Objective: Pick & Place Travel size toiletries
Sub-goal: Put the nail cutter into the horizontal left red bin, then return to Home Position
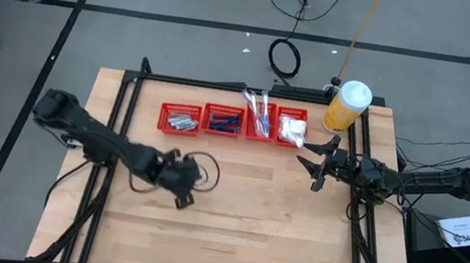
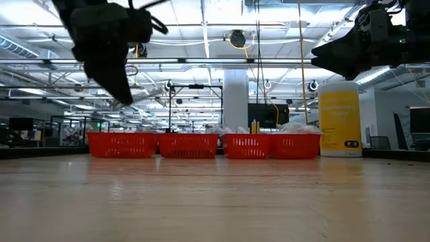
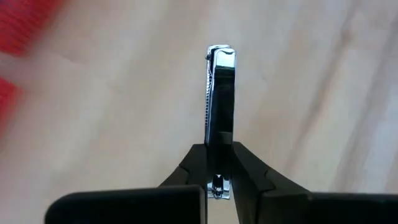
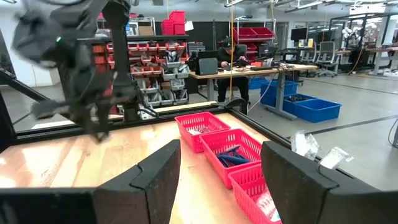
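In the left wrist view a short silvery-grey metal piece (image 3: 220, 93), shiny with a ridged edge, sticks out past the fingers of my left gripper (image 3: 219, 163), which is shut on it. That gripper (image 1: 182, 196) hovers over the table's middle left, well above the wood (image 2: 123, 91). My right gripper (image 1: 316, 168) is open near the rightmost basket, holding nothing (image 4: 221, 174). Other toiletries lie in the red baskets: silvery pieces (image 1: 180, 122), dark-blue sticks (image 1: 223, 123), white-teal sticks (image 1: 259, 112) and white packets (image 1: 291, 128). My left gripper pinches the silvery piece at one end (image 3: 219, 140) between its two fingers. The piece runs straight on along the fingers and juts out beyond their tips. It is lifted clear of the table.
Four red mesh baskets (image 1: 201, 132) stand in a row along the table's far side. A big yellow bottle with a white cap (image 1: 346, 106) stands at the far right corner. Bare wood (image 1: 251, 217) fills the near half. A black frame (image 1: 129, 98) borders the table.
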You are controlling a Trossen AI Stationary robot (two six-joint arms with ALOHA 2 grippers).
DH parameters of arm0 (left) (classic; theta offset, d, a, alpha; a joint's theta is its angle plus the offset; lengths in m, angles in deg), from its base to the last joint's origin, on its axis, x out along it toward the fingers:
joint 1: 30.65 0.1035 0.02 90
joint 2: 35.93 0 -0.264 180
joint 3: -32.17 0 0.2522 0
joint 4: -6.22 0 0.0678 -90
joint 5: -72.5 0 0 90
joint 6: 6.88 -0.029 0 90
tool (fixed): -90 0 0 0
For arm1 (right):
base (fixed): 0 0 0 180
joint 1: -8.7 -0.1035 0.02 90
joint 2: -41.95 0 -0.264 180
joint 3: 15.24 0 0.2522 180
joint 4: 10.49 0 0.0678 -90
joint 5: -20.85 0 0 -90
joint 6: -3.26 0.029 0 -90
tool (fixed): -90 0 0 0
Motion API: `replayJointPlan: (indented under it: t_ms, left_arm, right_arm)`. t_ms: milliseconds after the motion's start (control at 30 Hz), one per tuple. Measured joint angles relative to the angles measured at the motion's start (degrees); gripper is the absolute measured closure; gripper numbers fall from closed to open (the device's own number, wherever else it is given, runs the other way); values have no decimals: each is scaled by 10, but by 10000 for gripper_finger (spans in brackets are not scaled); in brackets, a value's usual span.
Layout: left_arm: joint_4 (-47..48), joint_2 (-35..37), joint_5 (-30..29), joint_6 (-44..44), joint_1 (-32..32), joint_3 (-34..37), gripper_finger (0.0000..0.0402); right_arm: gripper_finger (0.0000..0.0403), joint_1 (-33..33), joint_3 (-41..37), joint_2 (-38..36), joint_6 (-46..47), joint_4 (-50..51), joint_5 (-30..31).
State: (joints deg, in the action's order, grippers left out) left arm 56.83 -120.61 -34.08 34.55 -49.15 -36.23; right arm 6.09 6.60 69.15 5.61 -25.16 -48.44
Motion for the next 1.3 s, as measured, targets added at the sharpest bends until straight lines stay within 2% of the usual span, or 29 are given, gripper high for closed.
replayJointPlan:
  t_ms: [233, 467, 600, 767, 867, 1033, 1300]
  left_arm:
    - [44, 121, -97, -127, 64, -1, 377]
    - [61, 173, -99, -215, 198, 13, 377]
    - [40, 172, -46, -261, 294, 48, 377]
    - [-58, 172, 76, -325, 405, 110, 377]
    - [-74, 173, 94, -328, 453, 126, 376]
    - [-58, 173, 96, -300, 498, 132, 331]
    - [-51, 173, 97, -261, 504, 132, 233]
  right_arm:
    - [190, 0, 0, 0, 4, 0, 0]
    - [190, 0, 0, 0, 2, 1, 0]
    - [190, 0, 0, 0, 0, 5, 1]
    - [190, 0, 0, 0, 0, 5, 1]
    - [190, 0, 0, 0, 0, 5, 2]
    - [190, 0, 0, 0, 0, 5, 2]
    - [190, 0, 0, 0, -2, 5, 2]
